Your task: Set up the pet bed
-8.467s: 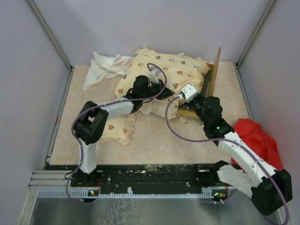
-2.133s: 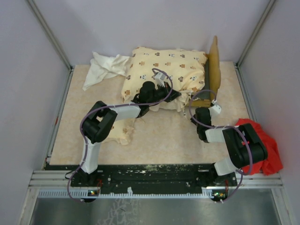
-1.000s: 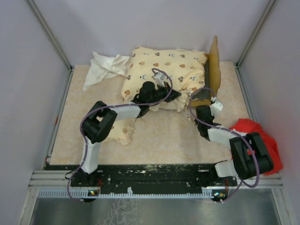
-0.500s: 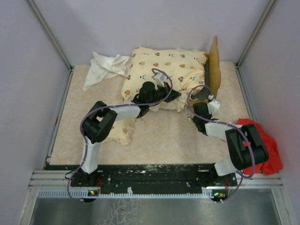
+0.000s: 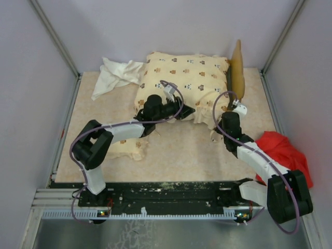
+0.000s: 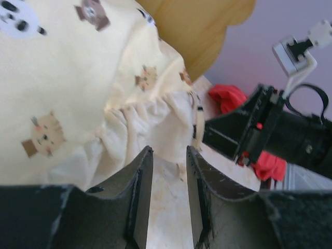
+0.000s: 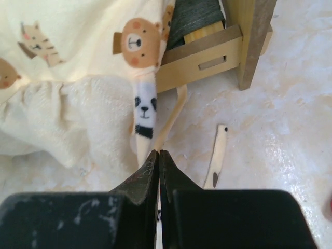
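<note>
The cream animal-print cushion (image 5: 181,83) lies on the light-yellow bed frame, whose wavy headboard (image 5: 237,67) stands at its right end. The small matching pillow (image 5: 127,147) lies on the table under my left arm. My left gripper (image 5: 188,111) is at the cushion's near frilled edge (image 6: 145,119), its jaws a little apart with only table between them (image 6: 167,150). My right gripper (image 5: 219,135) is shut (image 7: 158,153) at the frame's near corner (image 7: 207,59). Its tips touch the ends of the cushion's tie strips (image 7: 145,104); whether it pinches one I cannot tell.
A plain white cloth (image 5: 116,75) lies crumpled at the back left. A red cloth (image 5: 282,155) lies by the right wall, beside my right arm. A loose cream strip (image 7: 217,155) lies on the table near the frame's corner. The enclosure walls are close behind the bed.
The left arm has drawn its gripper back left a little, off the cushion's edge. The right arm has swung its elbow outward, gripper still at the frame's corner. The bed, earlier tilted, now sits flat.
</note>
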Controlling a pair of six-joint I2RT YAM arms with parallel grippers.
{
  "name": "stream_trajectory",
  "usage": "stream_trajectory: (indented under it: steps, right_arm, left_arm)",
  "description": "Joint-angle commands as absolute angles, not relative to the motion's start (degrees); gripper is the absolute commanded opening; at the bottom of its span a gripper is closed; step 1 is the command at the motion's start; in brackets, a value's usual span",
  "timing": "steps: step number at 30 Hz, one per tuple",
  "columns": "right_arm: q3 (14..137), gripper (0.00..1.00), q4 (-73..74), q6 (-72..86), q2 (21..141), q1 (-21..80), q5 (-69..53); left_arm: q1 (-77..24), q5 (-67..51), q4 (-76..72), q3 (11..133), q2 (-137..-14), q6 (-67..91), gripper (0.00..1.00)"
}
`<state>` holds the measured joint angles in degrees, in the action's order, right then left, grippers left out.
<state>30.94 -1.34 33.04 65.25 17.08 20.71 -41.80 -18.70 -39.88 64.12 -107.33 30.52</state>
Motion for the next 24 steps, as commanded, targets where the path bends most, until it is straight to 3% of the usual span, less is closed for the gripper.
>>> stream_trajectory:
  steps: [1,12,17,23,24]
  right_arm:
    - [31.8,0.00,3.2,30.3,60.0,17.5,14.5]
    - [30.8,0.00,16.1,34.0,52.8,17.5,8.5]
    - [27.4,0.00,15.0,36.3,42.9,17.6,3.9]
    - [25.6,0.01,10.5,32.5,42.3,17.5,14.7]
    - [25.2,0.05,8.6,32.3,43.7,17.5,15.6]
  left_arm:
    - [-44.2,-22.3,-41.8,58.8,-102.6,25.8,0.38]
    - [-52.8,-28.1,-47.2,56.2,-105.6,23.1,0.36]
    - [-53.2,-32.3,-49.4,57.4,-108.5,22.0,0.33]
    - [-53.3,-26.8,-48.0,57.5,-111.1,19.2,0.35]
    - [-53.2,-26.3,-47.9,58.0,-111.6,19.3,0.35]
